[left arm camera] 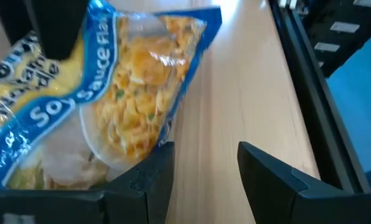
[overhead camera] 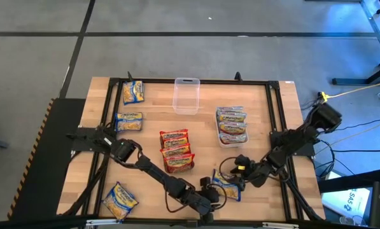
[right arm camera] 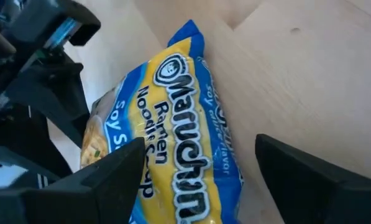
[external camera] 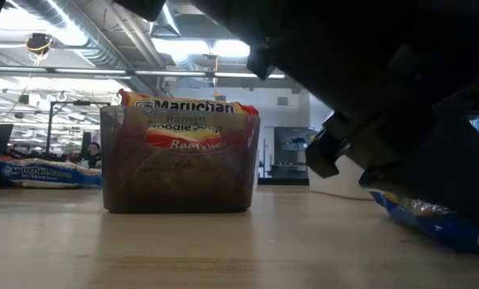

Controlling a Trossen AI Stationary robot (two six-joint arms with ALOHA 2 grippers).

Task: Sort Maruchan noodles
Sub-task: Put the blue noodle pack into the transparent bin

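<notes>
A blue-labelled Maruchan packet (overhead camera: 228,186) lies flat near the table's near edge, between my two grippers. My left gripper (overhead camera: 212,191) is open and low, on the packet's left side; in the left wrist view the packet (left arm camera: 129,81) lies beside one finger and bare wood shows between the fingers (left arm camera: 204,155). My right gripper (overhead camera: 240,170) is open just beyond the packet, its fingers either side of the packet's end (right arm camera: 185,155). Red packets (overhead camera: 176,150) sit mid-table in a clear container (external camera: 179,160). Pinkish ones (overhead camera: 232,121) fill a pale container. My left gripper has one finger (left arm camera: 151,171) right at the blue packet's long edge (left arm camera: 141,140), low over the table, coming from the table's left. I cannot tell whether it touches the packet.
An empty clear container (overhead camera: 186,95) stands near the far edge. Loose blue packets lie far left (overhead camera: 133,92), left (overhead camera: 128,121) and near left (overhead camera: 120,198). Black frame rails (overhead camera: 277,121) run along the table's sides. Bare wood lies right of the held-off packet.
</notes>
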